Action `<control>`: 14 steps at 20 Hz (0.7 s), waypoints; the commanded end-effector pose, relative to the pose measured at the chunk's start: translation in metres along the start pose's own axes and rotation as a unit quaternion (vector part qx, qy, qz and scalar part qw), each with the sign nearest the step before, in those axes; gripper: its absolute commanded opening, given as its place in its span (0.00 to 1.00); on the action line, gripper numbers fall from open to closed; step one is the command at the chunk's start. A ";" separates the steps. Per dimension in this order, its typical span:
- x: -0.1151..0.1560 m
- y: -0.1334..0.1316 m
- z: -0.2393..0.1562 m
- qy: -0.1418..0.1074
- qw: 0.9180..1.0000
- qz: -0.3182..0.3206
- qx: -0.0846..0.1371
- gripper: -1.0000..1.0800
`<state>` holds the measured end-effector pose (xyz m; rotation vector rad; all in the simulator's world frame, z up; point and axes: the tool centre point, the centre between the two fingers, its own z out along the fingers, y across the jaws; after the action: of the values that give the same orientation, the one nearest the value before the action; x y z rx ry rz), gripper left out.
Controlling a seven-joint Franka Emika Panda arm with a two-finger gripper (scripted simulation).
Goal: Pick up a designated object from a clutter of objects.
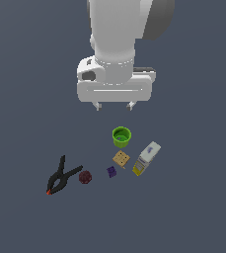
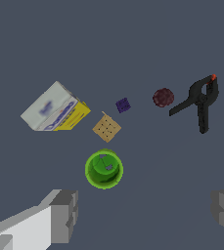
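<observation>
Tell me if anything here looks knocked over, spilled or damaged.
Nothing stands out. The cup is upright, the box lies flat, and the purple block, ball and clamp rest apart.

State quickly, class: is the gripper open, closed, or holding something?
Gripper: open, holding nothing, above the green cup.

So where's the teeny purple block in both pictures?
Exterior view: the tiny dark purple cube-like block sits low in the middle, between the dark red round ball and the tan square cracker-like block.
Wrist view: it sits just above centre.
Shared landmark: the tan block right beside it.
</observation>
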<state>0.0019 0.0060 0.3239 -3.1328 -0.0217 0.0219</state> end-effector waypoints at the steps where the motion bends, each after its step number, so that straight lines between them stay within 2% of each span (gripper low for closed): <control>1: 0.000 0.000 0.000 0.000 1.000 0.000 0.000 0.96; 14: 0.003 -0.016 -0.017 0.015 0.999 -0.038 -0.008 0.96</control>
<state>0.0050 0.0216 0.3399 -3.1445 -0.1394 -0.0257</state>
